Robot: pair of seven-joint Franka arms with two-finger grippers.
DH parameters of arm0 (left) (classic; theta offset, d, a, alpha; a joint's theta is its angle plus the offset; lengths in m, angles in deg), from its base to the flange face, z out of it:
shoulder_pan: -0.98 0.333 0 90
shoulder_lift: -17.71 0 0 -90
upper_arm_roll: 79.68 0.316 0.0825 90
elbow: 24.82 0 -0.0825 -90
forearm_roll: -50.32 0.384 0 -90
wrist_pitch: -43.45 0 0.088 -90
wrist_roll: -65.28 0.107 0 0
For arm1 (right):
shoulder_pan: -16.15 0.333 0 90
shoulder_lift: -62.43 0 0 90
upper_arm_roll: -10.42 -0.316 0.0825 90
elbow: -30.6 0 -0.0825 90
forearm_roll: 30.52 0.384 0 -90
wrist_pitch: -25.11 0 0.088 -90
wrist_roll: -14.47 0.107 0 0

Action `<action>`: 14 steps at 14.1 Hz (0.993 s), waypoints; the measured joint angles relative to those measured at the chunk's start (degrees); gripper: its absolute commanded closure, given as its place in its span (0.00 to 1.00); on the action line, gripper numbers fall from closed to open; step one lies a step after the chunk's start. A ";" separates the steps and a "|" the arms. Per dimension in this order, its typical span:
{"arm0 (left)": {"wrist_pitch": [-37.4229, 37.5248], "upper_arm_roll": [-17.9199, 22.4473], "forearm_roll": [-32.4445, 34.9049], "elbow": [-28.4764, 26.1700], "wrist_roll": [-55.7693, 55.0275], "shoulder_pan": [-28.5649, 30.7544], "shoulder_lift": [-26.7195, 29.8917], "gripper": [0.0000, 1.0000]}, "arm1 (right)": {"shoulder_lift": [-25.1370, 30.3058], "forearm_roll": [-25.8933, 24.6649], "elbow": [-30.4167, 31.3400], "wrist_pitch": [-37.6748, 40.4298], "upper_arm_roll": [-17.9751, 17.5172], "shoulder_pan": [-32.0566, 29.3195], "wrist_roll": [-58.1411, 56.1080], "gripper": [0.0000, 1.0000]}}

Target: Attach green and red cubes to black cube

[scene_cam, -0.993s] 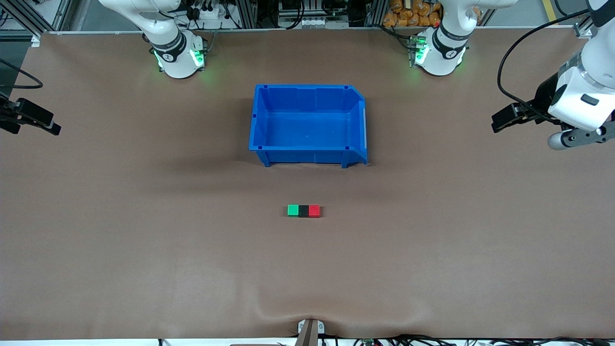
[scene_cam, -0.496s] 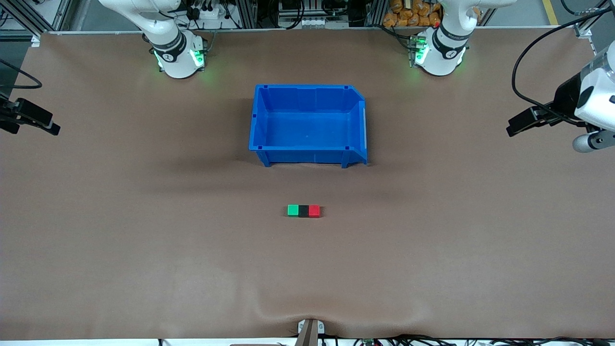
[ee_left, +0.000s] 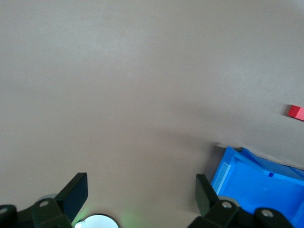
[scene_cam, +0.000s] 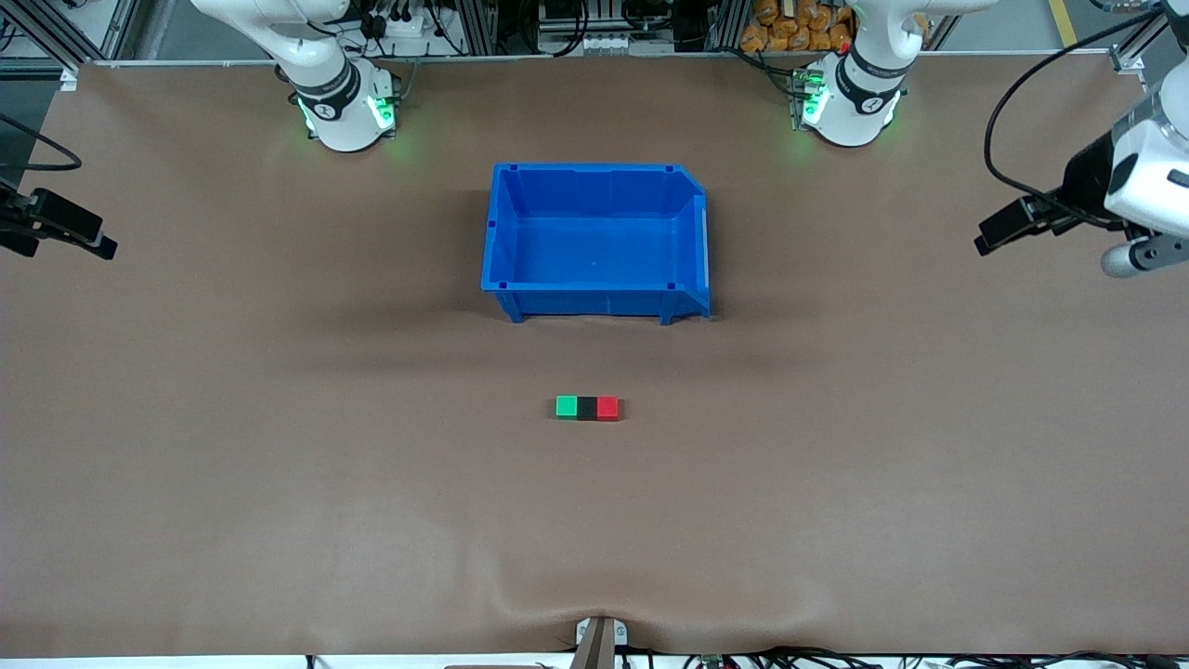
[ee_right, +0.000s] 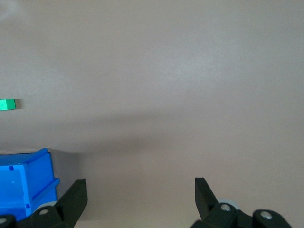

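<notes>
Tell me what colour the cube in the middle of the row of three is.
Black: the black cube sits between the green and red ones, best seen in the front view.

Three cubes lie in one touching row on the desk (scene_cam: pixel 279 465), nearer the front camera than the bin (scene_cam: pixel 594 243): the black cube (scene_cam: pixel 587 407) in the middle, the green cube (scene_cam: pixel 566 406) against its side toward the right arm's end, the red cube (scene_cam: pixel 607 407) against its side toward the left arm's end. The bin stands mid-desk, between the row and the two arm bases. The left claw (ee_left: pixel 140 187) hangs over the desk's left-arm end and the right claw (ee_right: pixel 139 189) over its right-arm end, both well apart from bin and cubes.
</notes>
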 measured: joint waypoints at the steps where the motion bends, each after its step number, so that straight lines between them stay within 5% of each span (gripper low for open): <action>1: 0.45 -0.18 0.01 -0.45 0.00 -0.08 0.66 0.00 | 0.00 0.00 -0.03 0.46 -0.01 0.00 0.00 0.00; 14: 1.01 -1.32 2.93 0.83 12.54 -0.01 0.74 0.00 | 0.00 0.00 -0.09 1.30 -0.34 0.00 -0.01 0.00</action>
